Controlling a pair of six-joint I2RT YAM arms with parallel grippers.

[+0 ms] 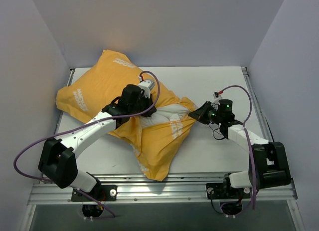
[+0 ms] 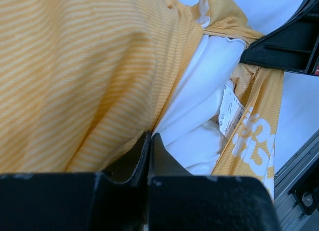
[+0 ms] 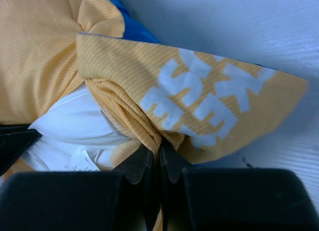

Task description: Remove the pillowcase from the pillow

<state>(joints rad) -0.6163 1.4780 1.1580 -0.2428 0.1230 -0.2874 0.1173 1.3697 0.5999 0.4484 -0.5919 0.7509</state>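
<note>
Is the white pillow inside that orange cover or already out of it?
Mostly inside. Only a patch of the white pillow shows through the opening of the pillowcase; orange fabric covers the rest.

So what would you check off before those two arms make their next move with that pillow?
1. Right pincer gripping the pillowcase: ok, it is shut on a bunched orange fold by the opening.
2. Left pincer gripping the right thing: cannot tell. It is shut where the orange cloth meets the white pillow.
3. Opening exposed: ok, the pillow and its tag show between the two pincers.
4. Pillow out of the pillowcase: not ok, most of it is inside.
5. Room to pull: ok, it seems. There is bare table around the right pincer.
</note>
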